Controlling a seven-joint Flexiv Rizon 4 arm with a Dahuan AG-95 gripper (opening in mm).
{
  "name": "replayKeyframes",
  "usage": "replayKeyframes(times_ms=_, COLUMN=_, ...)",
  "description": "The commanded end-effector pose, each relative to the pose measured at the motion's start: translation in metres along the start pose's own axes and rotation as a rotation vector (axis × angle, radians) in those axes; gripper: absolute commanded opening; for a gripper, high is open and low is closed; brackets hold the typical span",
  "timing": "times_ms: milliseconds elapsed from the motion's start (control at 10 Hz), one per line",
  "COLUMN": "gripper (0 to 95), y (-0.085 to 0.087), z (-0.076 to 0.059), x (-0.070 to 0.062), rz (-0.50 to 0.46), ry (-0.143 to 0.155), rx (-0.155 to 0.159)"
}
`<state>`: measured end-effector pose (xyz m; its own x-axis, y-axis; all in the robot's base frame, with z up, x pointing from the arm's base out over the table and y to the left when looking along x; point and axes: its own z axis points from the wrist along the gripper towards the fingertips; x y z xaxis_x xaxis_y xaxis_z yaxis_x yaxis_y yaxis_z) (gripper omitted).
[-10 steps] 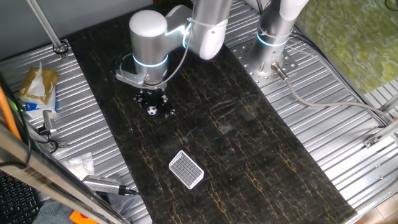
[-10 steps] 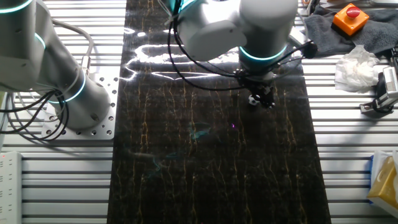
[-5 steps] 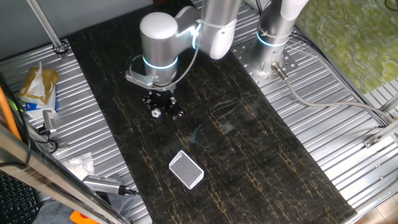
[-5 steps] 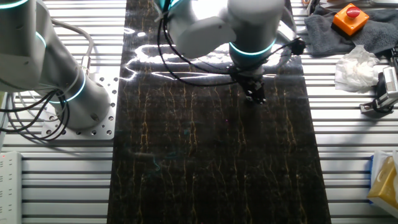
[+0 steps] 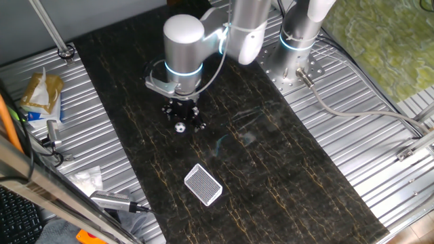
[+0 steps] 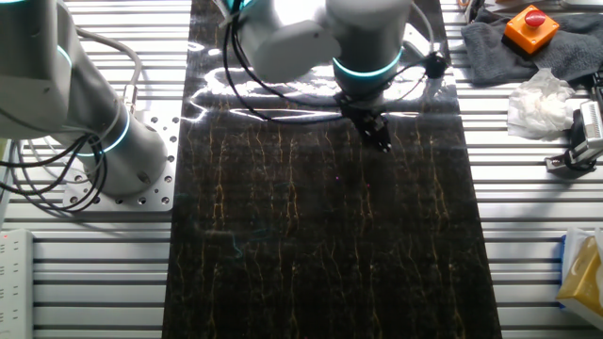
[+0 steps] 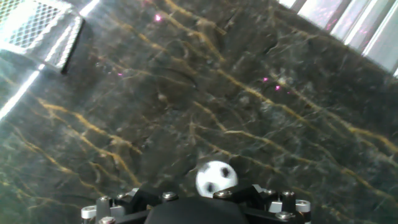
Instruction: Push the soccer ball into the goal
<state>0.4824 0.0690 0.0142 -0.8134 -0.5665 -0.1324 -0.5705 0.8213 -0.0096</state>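
The small white-framed rectangular goal with grey fine-mesh netting (image 5: 203,184) lies nearest the camera in the first fixed view, flat on the dark gold-veined marble-patterned tabletop (image 5: 285,169), and nothing sits inside it. So the task is not finished: the ball has yet to reach the net, and as I judge it a good stretch of bare tabletop is left to cover.

Farther back in that view, the tiny white soccer ball with black patches (image 5: 180,127) rests on the tabletop, right at the tip of the black two-finger gripper (image 5: 182,122). The goal is well apart from it, nearer the camera and a little to the right. In the hand view the soccer ball (image 7: 216,177) sits just beyond the gripper's black body at the bottom edge, touching or almost touching it, and the goal (image 7: 38,28) shows only as a corner at the far upper left. The ball therefore lies ahead of the gripper, but the net is off to the left of the line it points along; the push will probably need steering that way.

The jaws stand wide open.

In the other fixed view the gripper (image 6: 379,135) hangs low over the far part of the tabletop; ball and goal cannot be made out there.
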Motion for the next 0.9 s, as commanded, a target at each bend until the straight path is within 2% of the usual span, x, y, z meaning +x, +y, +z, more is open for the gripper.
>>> replayKeyframes(times_ms=100, gripper=95.0, y=0.005, z=0.001, x=-0.002, rz=0.013, ry=0.001, rx=0.0)
replayKeyframes(times_ms=900, gripper=95.0, y=0.039, z=-0.003, x=-0.019, rz=0.073, ry=0.009, rx=-0.004)
